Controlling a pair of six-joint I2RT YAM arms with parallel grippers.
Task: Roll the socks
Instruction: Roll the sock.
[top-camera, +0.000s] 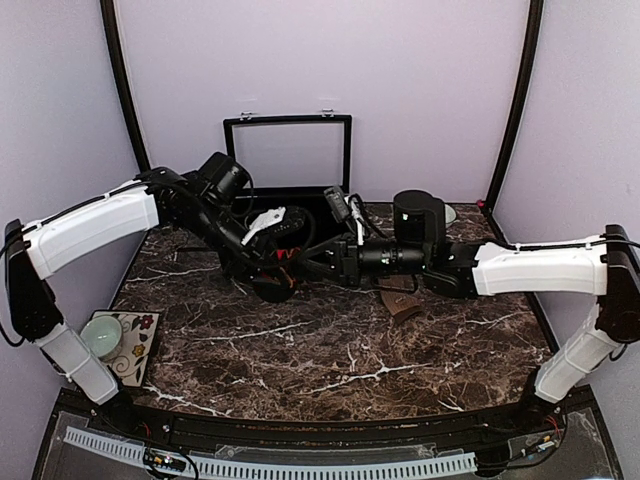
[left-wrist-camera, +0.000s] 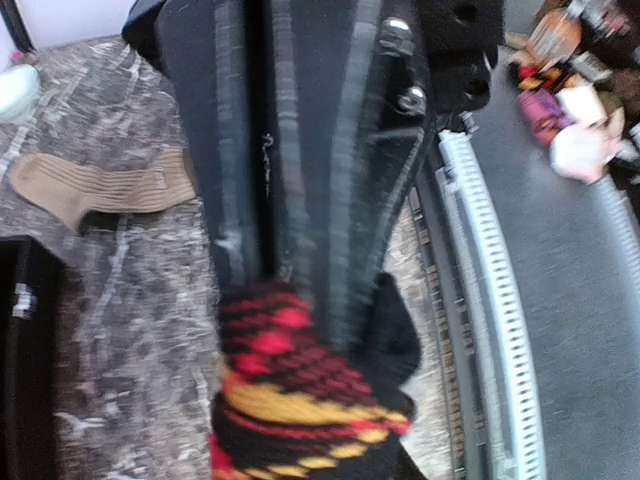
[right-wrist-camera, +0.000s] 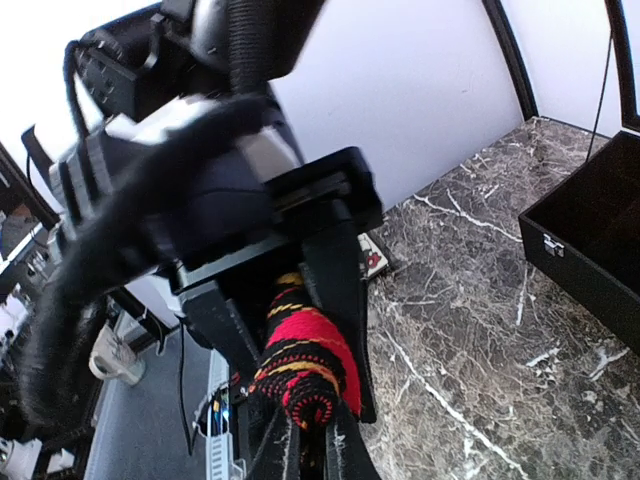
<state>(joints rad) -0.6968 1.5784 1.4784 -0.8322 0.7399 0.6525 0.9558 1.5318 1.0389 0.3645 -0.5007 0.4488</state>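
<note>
A rolled sock in red, black and yellow (right-wrist-camera: 305, 355) hangs in the air between both grippers above the middle of the marble table (top-camera: 330, 350). My right gripper (right-wrist-camera: 318, 452) is shut on the roll's near end. My left gripper (top-camera: 268, 272) clamps the roll from both sides, and its black fingers (right-wrist-camera: 340, 280) flank it in the right wrist view. In the left wrist view the sock (left-wrist-camera: 300, 400) fills the bottom and hides my own fingertips, and the right gripper's dark fingers (left-wrist-camera: 330, 200) reach down to it. A tan sock (left-wrist-camera: 100, 185) lies flat on the table (top-camera: 400, 300).
An open black case (top-camera: 288, 150) stands at the back centre. A black cylinder (top-camera: 418, 215) is part of my right arm's wrist. A pale cup on a patterned coaster (top-camera: 103, 337) sits at the left edge. Purple walls enclose the table.
</note>
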